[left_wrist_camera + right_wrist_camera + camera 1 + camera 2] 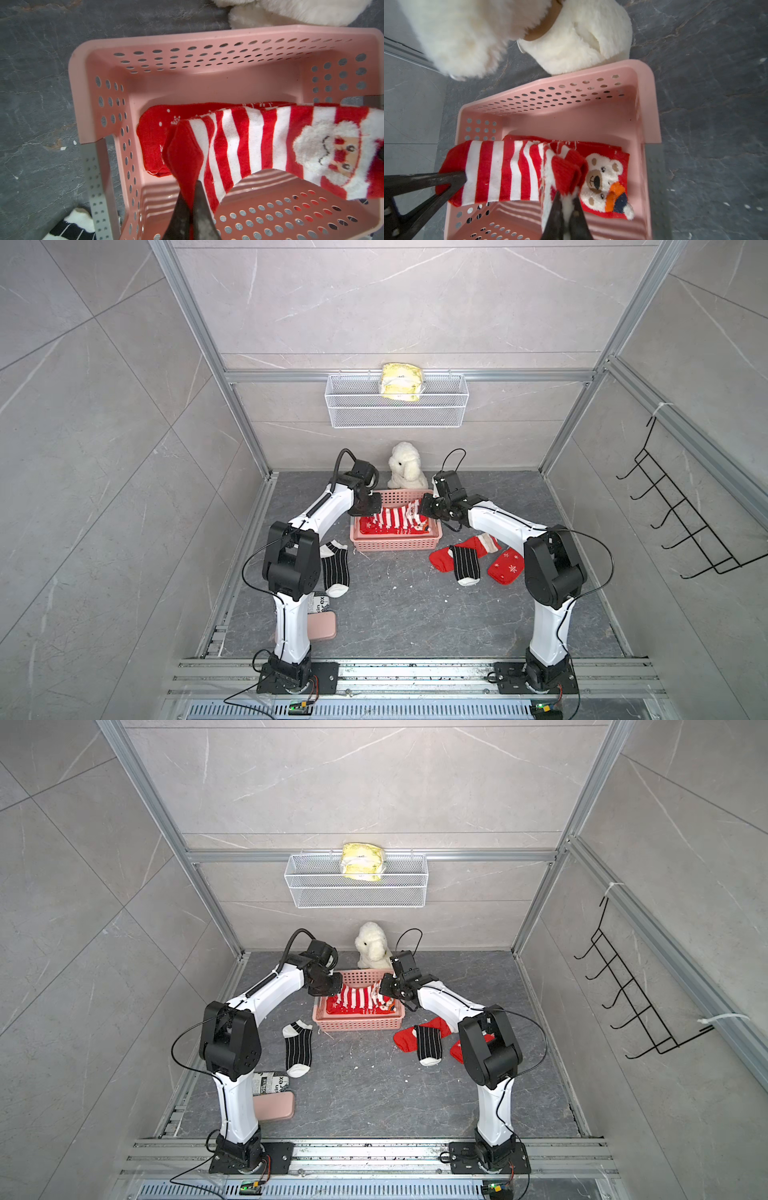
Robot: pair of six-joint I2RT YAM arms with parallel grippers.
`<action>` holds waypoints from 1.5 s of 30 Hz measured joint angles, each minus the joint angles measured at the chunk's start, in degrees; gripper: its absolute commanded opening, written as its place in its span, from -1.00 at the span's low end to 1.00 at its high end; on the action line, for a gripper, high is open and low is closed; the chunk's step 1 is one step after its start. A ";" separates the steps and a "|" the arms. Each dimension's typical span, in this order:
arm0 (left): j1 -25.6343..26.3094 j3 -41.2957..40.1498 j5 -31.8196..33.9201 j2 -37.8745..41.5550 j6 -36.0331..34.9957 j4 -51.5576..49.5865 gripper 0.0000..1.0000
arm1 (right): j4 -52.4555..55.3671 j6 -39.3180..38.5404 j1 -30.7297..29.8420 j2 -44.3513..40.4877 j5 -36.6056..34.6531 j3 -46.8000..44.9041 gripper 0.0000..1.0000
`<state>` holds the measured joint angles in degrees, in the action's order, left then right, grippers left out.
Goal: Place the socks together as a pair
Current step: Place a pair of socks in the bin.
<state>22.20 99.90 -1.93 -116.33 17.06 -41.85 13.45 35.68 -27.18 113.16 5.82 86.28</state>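
The striped sock (397, 517) is held stretched over the pink basket (395, 545), mid-frame in both top views. One end is pinched by the closed left gripper (194, 185), the other by the closed right gripper (566, 193), seemingly so that it can be laid flat upon the red snowflake sock (153, 133) lying inside.

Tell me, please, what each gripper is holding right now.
Left gripper: shut on the striped Santa sock at its toe.
Right gripper: shut on that sock's other end.
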 measured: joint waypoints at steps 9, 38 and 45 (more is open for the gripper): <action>-0.02 0.72 0.13 -1.84 -0.02 -0.63 -0.74 | 0.02 0.00 0.22 0.83 -0.02 -0.02 -0.71; -0.02 0.81 3.06 -1.27 -1.51 -1.68 0.08 | 0.90 -0.57 0.22 0.83 -1.16 -1.57 0.04; -0.02 0.83 -3.50 -1.03 -0.72 -1.57 -0.18 | 1.46 -0.79 0.20 0.11 -1.55 -1.64 0.34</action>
<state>22.17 100.73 -5.43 -117.36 16.34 -43.42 14.92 34.89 -26.98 113.27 4.27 84.64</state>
